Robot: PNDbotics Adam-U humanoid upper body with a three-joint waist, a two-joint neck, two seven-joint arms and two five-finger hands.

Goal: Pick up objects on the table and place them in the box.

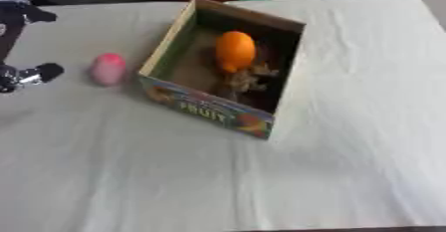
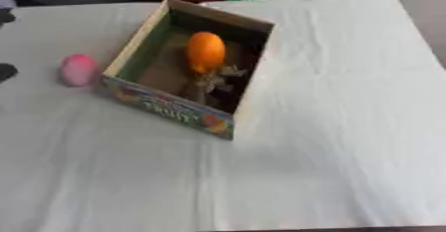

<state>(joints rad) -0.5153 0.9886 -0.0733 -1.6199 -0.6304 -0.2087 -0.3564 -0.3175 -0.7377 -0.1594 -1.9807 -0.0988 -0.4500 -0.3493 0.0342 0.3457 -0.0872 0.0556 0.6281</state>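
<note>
Left eye view: box holds an orange fruit; left hand state unclear.

I see soft, even light, everything slightly blurred; right of my left hand, the box interior lies shadowed.

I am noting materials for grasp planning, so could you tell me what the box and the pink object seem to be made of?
The box looks like cardboard: thin straight walls, brown and green inside, and a printed, colourful front panel with a matte look. The pink object beside it appears smooth and rounded, brighter pink on top and paler below; it could be plastic or foam, but the views leave that open.
</note>
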